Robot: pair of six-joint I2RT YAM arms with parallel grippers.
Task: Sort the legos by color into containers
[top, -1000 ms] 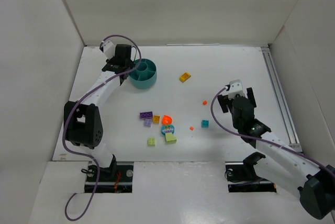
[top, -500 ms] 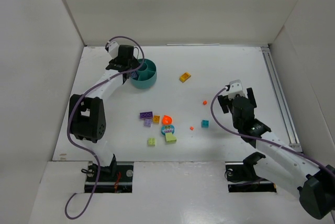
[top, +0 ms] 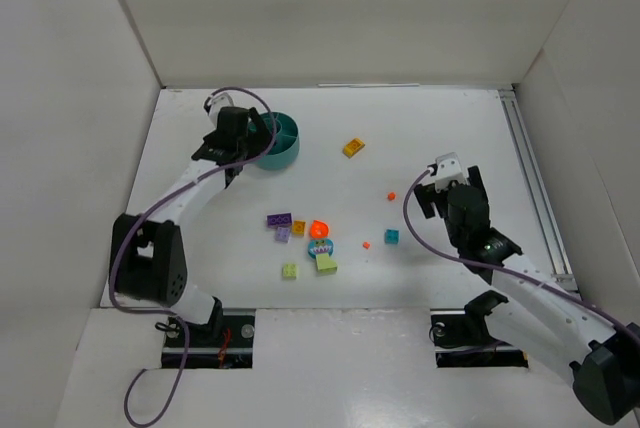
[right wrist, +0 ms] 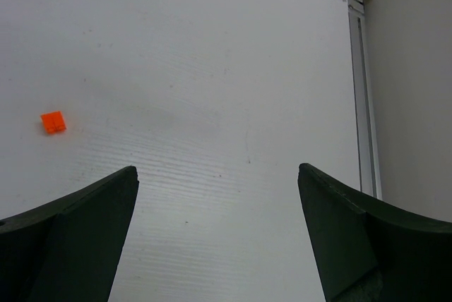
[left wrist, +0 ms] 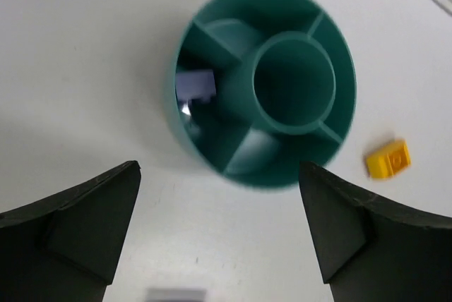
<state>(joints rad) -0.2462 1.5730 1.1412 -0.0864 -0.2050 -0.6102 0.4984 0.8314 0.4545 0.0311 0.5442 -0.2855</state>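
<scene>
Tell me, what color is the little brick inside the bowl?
The brick is purple; the left wrist view shows it best.

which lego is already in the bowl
The pale purple brick: it lies inside a wedge section of the teal bowl. Every other visible lego, like the yellow brick beside the bowl, lies loose on the table.

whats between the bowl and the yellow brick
Nothing. The stretch of table between the bowl and the yellow brick is bare, as the top view and the left wrist view both show.
</scene>
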